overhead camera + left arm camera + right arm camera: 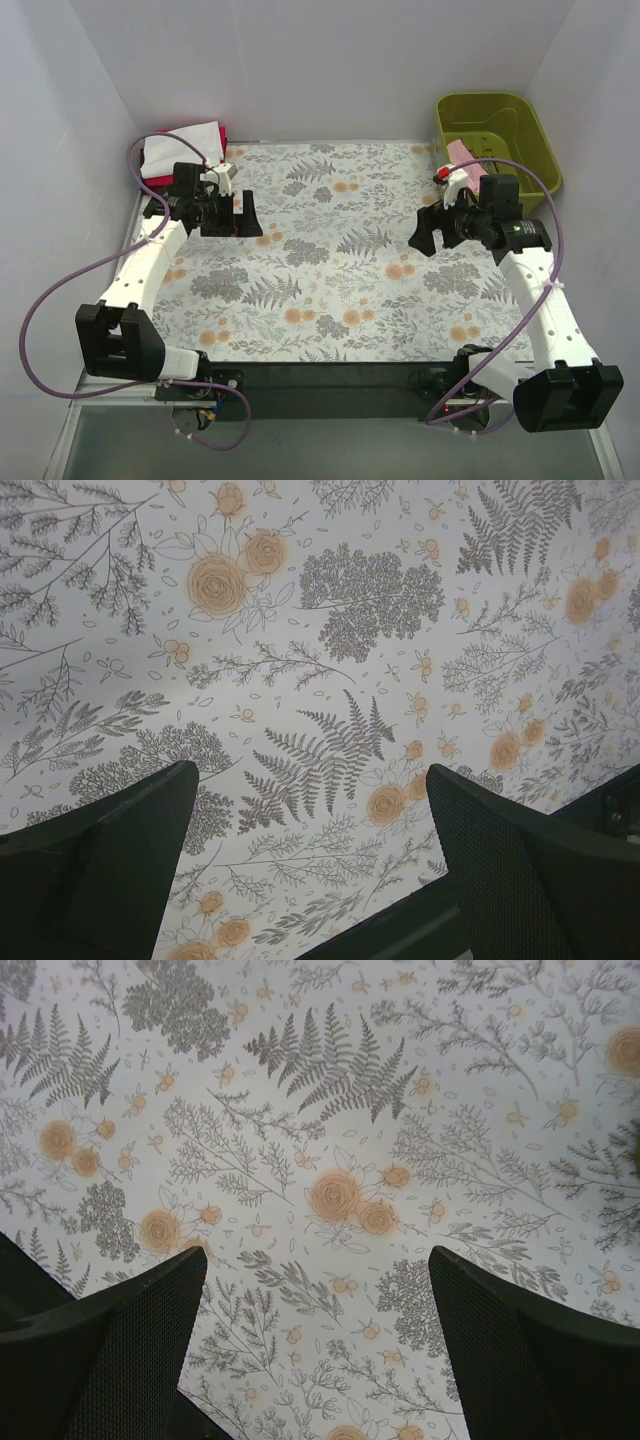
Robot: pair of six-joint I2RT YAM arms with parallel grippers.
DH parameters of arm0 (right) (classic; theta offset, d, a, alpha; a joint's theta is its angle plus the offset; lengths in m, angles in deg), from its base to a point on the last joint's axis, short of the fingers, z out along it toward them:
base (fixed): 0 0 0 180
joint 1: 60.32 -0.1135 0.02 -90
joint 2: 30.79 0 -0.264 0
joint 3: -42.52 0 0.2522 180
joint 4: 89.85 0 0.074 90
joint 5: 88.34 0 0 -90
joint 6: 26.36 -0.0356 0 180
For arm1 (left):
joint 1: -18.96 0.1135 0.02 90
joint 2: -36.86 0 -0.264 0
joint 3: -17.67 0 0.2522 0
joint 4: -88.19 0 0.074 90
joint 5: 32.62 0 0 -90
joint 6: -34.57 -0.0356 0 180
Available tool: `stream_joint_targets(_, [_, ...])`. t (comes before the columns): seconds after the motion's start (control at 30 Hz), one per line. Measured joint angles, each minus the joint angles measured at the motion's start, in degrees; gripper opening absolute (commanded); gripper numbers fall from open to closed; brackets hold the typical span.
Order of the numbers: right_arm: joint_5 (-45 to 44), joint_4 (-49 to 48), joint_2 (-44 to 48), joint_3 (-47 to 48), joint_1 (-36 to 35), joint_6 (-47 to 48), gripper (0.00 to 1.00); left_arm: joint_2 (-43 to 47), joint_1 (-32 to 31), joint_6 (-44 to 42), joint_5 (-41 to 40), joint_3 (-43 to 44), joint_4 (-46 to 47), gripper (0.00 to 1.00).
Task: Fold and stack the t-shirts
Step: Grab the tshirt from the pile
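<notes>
Pink one's the right arm's grab, I reckon

The pink t-shirt pokes over the green bin's near-left corner, just beyond the right claw. The left claw is well apart. Both claws are spread wide, holding nothing.

The worktop is covered almost fully by a floral cloth with grey ferns and orange roses, and the cloth lies flat. Only a dark strip shows at the near edge. At the far left corner lies a folded white shirt on a red shirt. At the far right corner stands an olive bin
</notes>
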State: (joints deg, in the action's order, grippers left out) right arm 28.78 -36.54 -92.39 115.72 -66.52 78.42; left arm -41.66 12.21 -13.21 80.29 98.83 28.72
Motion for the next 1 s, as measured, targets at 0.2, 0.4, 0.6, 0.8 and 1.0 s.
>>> stream_joint_targets(0.2, [0.2, 0.6, -5.7, 13.2, 3.0, -2.7, 0.98, 0.0, 0.0, -1.0, 0.0, 3.8, -0.4, 0.98])
stream_joint_targets(0.4, [-0.2, 0.7, -16.0, 30.3, 9.6, -6.0, 0.98, 0.0, 0.0, -1.4, -1.3, 5.7, -0.6, 0.98])
stream_joint_targets(0.6, [-0.8, 1.7, -30.2, 44.8, 19.4, -8.6, 0.98, 0.0, 0.0, -1.6, -3.5, 5.7, -1.1, 0.98])
stream_joint_targets(0.8, [-3.0, 4.7, -42.4, 50.9, 25.1, -8.9, 0.98, 0.0, 0.0, -1.7, -5.6, 5.7, -1.1, 0.98])
stream_joint_targets(1.0, [-2.6, 7.4, -51.8, 54.1, 25.9, -9.0, 0.98, -0.9, 0.0, -2.0, -7.1, 5.7, -1.4, 0.98])
